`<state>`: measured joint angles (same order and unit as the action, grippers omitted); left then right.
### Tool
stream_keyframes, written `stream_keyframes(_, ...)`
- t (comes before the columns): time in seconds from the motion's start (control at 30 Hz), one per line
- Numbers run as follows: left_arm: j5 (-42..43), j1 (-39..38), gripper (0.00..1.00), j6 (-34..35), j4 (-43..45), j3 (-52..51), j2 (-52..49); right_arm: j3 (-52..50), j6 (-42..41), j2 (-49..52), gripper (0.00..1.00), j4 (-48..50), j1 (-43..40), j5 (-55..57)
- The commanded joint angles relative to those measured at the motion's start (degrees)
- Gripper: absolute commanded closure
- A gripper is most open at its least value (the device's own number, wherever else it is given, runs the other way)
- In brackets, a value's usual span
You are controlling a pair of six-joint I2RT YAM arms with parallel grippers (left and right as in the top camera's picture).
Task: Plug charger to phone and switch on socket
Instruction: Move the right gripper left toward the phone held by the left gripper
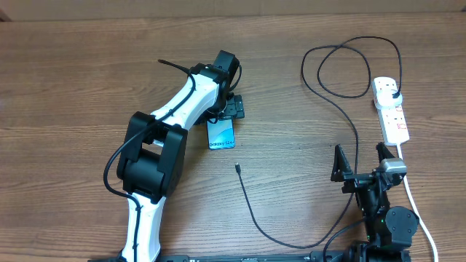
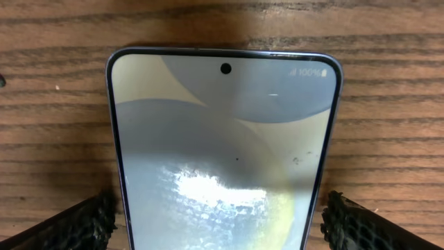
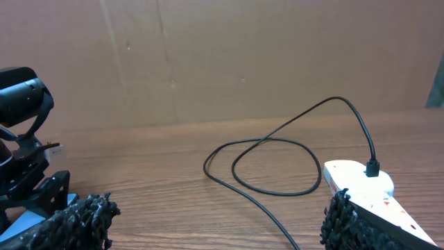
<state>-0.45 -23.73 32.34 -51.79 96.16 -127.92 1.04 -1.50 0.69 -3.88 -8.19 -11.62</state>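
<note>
**Overhead.** The left end effector [image 1: 231,109] hovers over the far short edge of the phone [image 1: 222,135], near the centre of the bench [image 1: 73,73]. It hides that edge and its own fingers, so this view does not show how far apart they are. The dark text on the phone's near end reads "Galaxy S24". The charger cable [image 1: 356,138] has its connector tip [image 1: 238,167] lying loose at 5 o'clock from the phone, clearly apart from it. The cable's lower run passes behind the right end effector [image 1: 360,161], whose fingers stand wide apart on nothing at 4 o'clock. The black plug [image 1: 394,94] sits in the power strip [image 1: 392,113] at 2 o'clock. The red switch marks are too small to tell on from off. The strip's white cord [image 1: 416,207] leaves the frame at the bottom.

**Left wrist.** The phone [image 2: 222,153] fills the frame, with its lower part cut off and glare washing out the screen. Black ribbed fingers [image 2: 76,226] flank it at 7 and 5 o'clock, spread and apart from its edges.

**Right wrist.** Spread fingers [image 3: 76,222] sit at both lower corners with nothing between them. The cable [image 3: 270,167] loops at centre. The plug [image 3: 372,168] and the cropped strip [image 3: 368,194] lie at 4 o'clock. At 9 o'clock the left arm [image 3: 21,97] is partly out of frame.
</note>
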Motion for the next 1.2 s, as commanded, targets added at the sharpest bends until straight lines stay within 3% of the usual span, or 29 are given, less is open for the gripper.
stream_keyframes(0.0, 5.0, 0.7, 0.0, 0.2, 1.7, -3.2, -5.5, -0.6, -0.2, -0.5, 0.0, 0.5, -0.2, -0.1)
stream_keyframes(0.3, 5.0, 0.9, 0.0, 0.0, 1.6, -5.5, -5.5, -0.4, -2.1, -0.5, 0.0, 2.6, -0.2, -12.3)
stream_keyframes(0.47, 5.0, 0.9, 0.0, 0.0, 1.2, -6.4, -5.5, 5.0, -5.8, -0.5, 0.0, -4.1, -0.2, -11.5)
stream_keyframes(0.67, 5.0, 0.8, 0.0, 1.0, 1.0, -6.4, -5.5, 22.6, -5.8, 3.6, 0.0, -12.2, -0.2, -8.5)
stream_keyframes(0.93, 5.4, 0.8, 0.0, 3.1, -2.4, -6.5, -5.5, 52.7, -5.5, 23.1, 0.0, -34.4, -0.2, -6.9)
stream_keyframes(1.07, 5.0, 0.8, 0.0, 5.6, -1.4, -7.2, -5.5, 61.5, -5.6, 32.7, 0.0, -43.9, -0.2, -7.4)
stream_keyframes(1.17, 5.1, 0.8, 0.0, 5.7, -0.2, -8.0, -5.5, 64.6, -6.4, 37.2, 0.0, -49.1, -0.2, -14.1)
